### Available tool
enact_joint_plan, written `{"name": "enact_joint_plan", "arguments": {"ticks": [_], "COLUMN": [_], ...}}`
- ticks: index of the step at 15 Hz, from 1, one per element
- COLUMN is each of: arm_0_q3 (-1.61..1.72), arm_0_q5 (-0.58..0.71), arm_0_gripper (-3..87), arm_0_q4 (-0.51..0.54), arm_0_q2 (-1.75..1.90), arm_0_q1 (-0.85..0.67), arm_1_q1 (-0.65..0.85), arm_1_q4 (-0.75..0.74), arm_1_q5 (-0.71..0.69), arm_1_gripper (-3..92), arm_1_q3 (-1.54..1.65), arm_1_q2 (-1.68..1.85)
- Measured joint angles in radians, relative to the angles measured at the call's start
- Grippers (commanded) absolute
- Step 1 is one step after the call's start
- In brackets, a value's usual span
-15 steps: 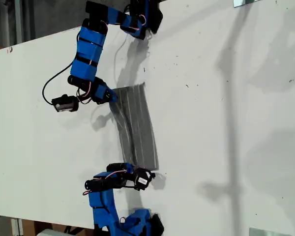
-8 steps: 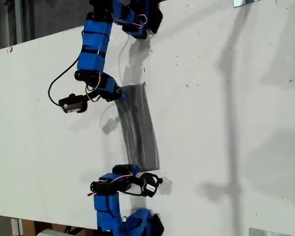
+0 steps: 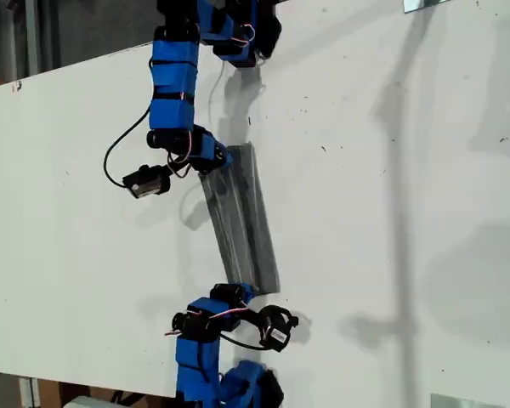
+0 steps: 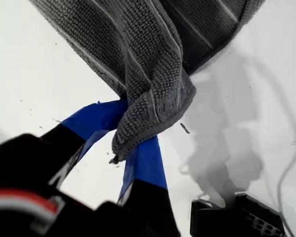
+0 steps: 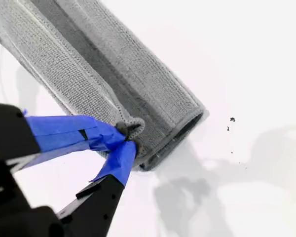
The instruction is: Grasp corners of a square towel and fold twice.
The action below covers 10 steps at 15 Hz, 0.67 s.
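The towel (image 3: 242, 221), grey with thin white stripes, lies as a long narrow folded strip between the two arms in the exterior view. My first gripper (image 3: 223, 161) is the upper arm's in that view. It is shut on one corner (image 4: 138, 128), and the towel (image 4: 148, 64) hangs bunched from my first gripper (image 4: 130, 133) above the table. My second gripper (image 3: 246, 293) belongs to the lower arm. It is shut (image 5: 127, 137) on another corner (image 5: 130, 129), held low over the doubled towel (image 5: 113, 74).
The white table (image 3: 391, 212) stretches wide to the exterior view's right of the towel. Metal pieces sit at that view's top right (image 3: 425, 4) and bottom right (image 3: 463, 401). A black block (image 4: 237, 217) and a thin cable show under the first gripper.
Both grippers have carried their towel corners toward the exterior view's right. The lifted edge has come over the rest, and the towel looks narrower.
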Motion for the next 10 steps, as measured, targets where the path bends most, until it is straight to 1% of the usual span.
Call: {"name": "enact_joint_plan", "arguments": {"ticks": [4, 5, 6, 7, 10], "arm_0_q3": [0.0, 0.0, 0.0, 0.0, -0.008], "arm_0_q5": [0.003, 0.005, 0.012, 0.015, 0.014], "arm_0_gripper": [-0.2, 1.9, 11.6, 20.4, 25.0], "arm_0_q4": [0.0, 0.0, 0.0, 0.0, -0.002], "arm_0_q2": [0.0, 0.0, 0.0, 0.0, 0.0], "arm_0_q1": [0.015, 0.021, 0.029, 0.04, 0.061], "arm_1_q1": [-0.028, -0.032, -0.04, -0.048, -0.058], "arm_1_q4": [0.0, 0.0, 0.0, 0.011, 0.012], "arm_1_q5": [0.015, 0.018, 0.018, 0.018, 0.018], "arm_1_gripper": [1.0, 12.0, 18.2, 20.7, 23.6], "arm_1_q3": [0.0, 0.0, 0.0, 0.0, 0.0], "arm_1_q2": [-0.011, -0.018, -0.028, -0.028, -0.028]}}
